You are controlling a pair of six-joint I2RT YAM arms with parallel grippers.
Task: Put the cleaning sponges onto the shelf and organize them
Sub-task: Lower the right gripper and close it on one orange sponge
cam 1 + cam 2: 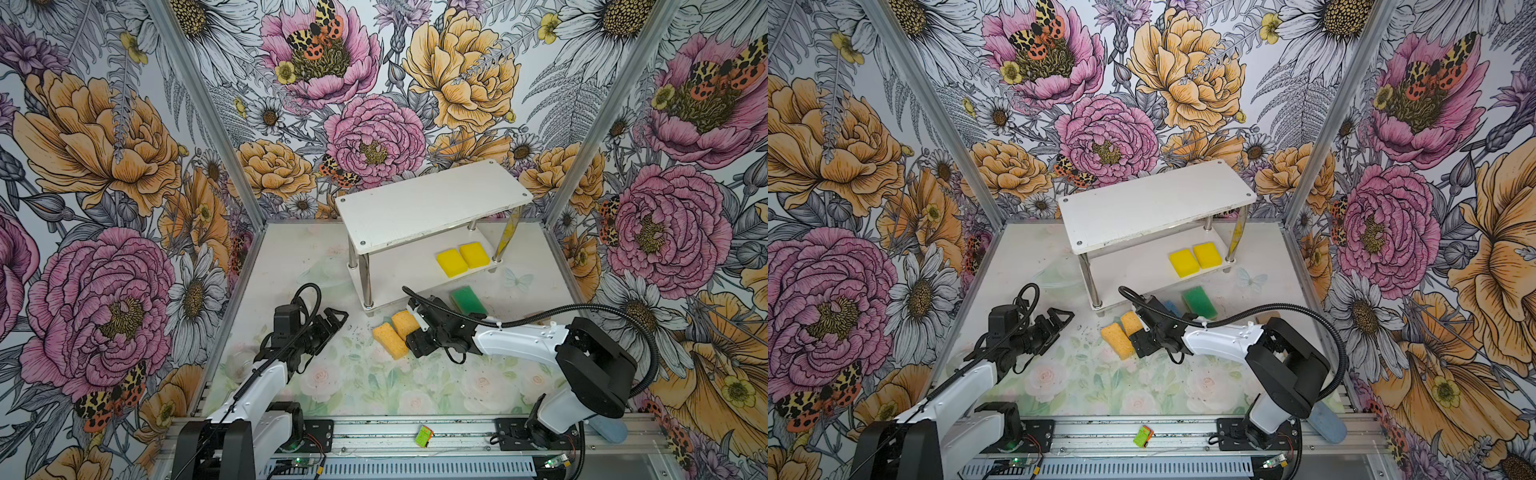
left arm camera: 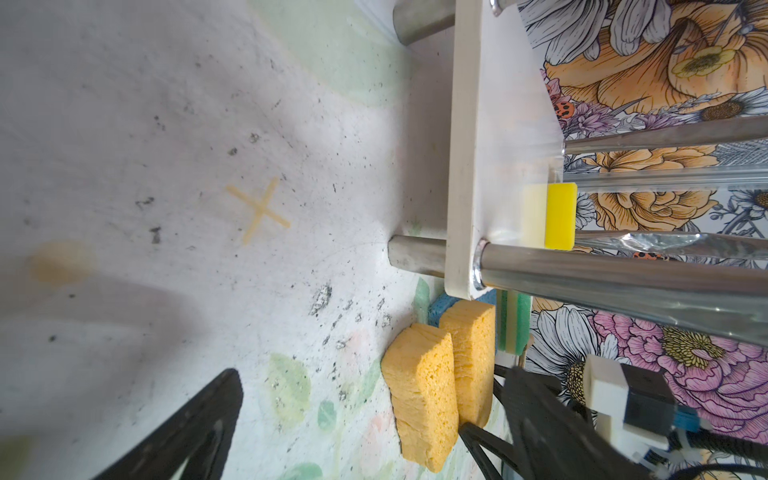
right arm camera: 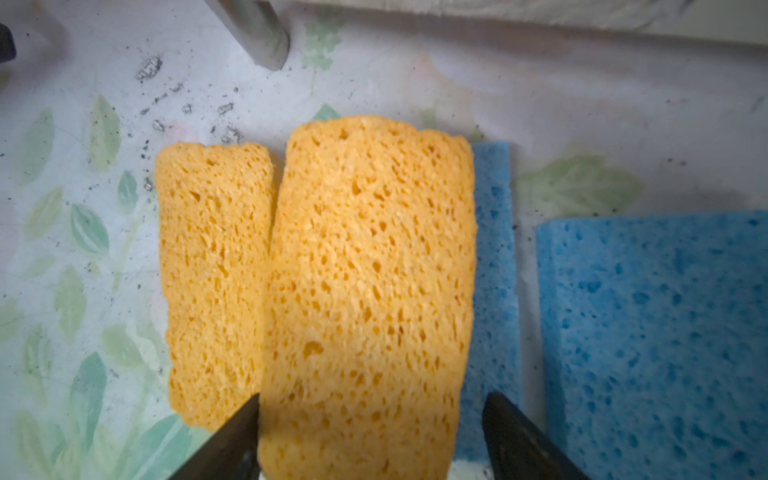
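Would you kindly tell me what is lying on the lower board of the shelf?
Two bright yellow sponges lie side by side toward the right end of the lower board. The top board covers its rear part in both top views, so anything there cannot be seen.

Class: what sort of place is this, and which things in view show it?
Probably a robot test booth, not a home: two white-and-black robot arms mounted on a grooved aluminium rail, and floral-printed wall panels held in metal framing.

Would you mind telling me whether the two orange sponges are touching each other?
Touching: the right wrist view shows the orange sponges meeting along their long sides.
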